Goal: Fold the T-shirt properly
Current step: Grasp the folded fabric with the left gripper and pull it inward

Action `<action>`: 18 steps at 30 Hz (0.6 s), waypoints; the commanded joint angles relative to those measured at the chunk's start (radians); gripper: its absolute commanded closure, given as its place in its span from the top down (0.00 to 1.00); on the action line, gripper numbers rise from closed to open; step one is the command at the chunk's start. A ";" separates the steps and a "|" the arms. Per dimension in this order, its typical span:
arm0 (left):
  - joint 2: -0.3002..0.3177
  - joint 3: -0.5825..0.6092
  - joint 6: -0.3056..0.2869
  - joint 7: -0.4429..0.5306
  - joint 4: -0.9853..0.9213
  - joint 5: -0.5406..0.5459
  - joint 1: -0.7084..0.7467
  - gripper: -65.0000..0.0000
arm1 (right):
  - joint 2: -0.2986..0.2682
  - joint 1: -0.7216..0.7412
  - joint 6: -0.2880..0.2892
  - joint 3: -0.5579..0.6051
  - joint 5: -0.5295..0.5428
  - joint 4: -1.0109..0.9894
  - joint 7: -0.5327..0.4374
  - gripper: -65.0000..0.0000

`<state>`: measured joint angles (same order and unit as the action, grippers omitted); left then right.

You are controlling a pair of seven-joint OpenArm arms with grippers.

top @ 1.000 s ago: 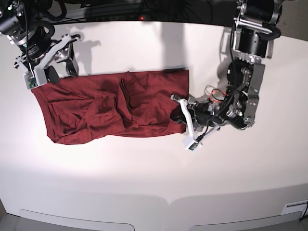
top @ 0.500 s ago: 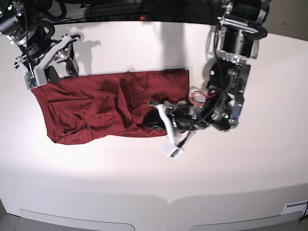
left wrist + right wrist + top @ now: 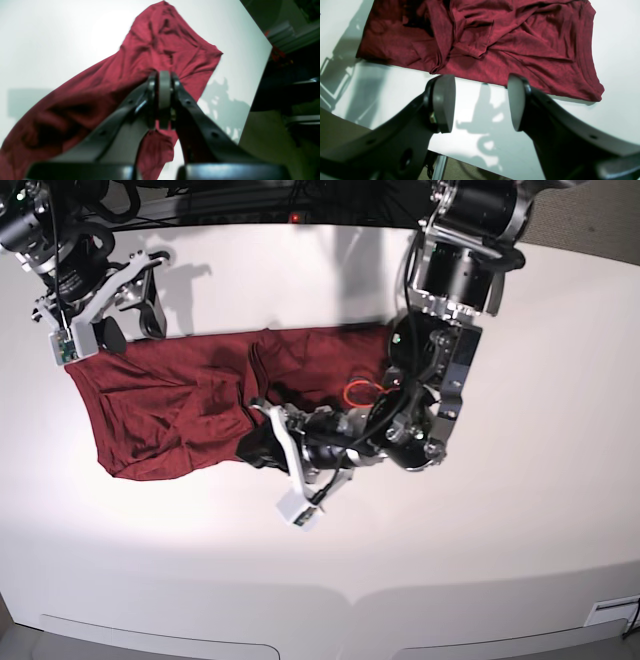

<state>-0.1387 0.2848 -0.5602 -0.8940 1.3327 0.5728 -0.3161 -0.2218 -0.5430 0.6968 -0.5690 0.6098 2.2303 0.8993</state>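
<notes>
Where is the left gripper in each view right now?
Base: left gripper low centre, shut on the T-shirt, near edge.
Left wrist: centre frame, fabric pinched between its pads.
Right wrist: not in view; only the open right gripper.
Shared landmark: the T-shirt.

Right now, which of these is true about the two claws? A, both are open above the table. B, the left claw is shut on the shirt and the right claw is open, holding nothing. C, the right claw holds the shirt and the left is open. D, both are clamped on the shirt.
B: the left claw is pinched shut on the maroon T-shirt fabric, while the right claw stands open with only the white table between its pads.
</notes>
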 commanded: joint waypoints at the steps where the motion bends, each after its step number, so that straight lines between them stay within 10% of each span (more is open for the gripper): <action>1: -0.012 0.016 -0.011 0.038 0.018 0.022 -0.032 0.00 | -0.008 0.001 0.001 -0.006 0.023 0.013 -0.016 0.51; 18: -0.012 0.214 0.068 0.330 -0.061 -0.353 -0.119 0.00 | -0.002 0.017 0.001 -0.006 0.024 0.013 -0.010 0.51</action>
<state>-0.1360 0.4992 -0.4931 -0.5968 1.2545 0.2089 -0.4049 -0.2142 -0.5266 0.6968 -0.5690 0.6136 2.2303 0.9073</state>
